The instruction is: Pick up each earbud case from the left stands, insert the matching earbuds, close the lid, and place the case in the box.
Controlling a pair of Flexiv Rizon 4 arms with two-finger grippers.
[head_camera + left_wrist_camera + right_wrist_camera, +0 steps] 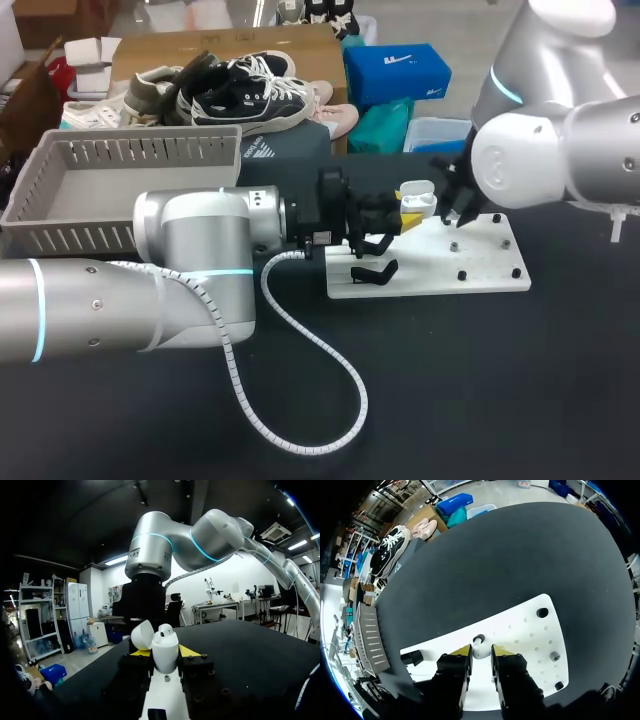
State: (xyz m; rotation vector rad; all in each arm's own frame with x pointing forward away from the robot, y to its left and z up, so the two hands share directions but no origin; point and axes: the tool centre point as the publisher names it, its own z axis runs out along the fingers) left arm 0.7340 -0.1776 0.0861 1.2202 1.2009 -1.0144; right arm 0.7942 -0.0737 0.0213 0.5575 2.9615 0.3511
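My left gripper [408,212] reaches in from the left and is shut on a white earbud case [417,197], held above the white board [485,262]. In the left wrist view the case [165,652] sits upright between the yellow tips of the left gripper [164,655]. Its lid [142,635] is tipped open, and a white earbud top [165,629] shows in it. My right gripper [452,222] points down at the board just right of the case. In the right wrist view the right gripper [481,652] is closing on a small white earbud [480,648] standing on the board [525,630].
A grey slatted basket [60,215] stands at the back left. Black stands [372,270] sit on the board's left end, and small black pegs [461,274] dot its right part. A white coiled cable [300,400] loops over the dark table in front.
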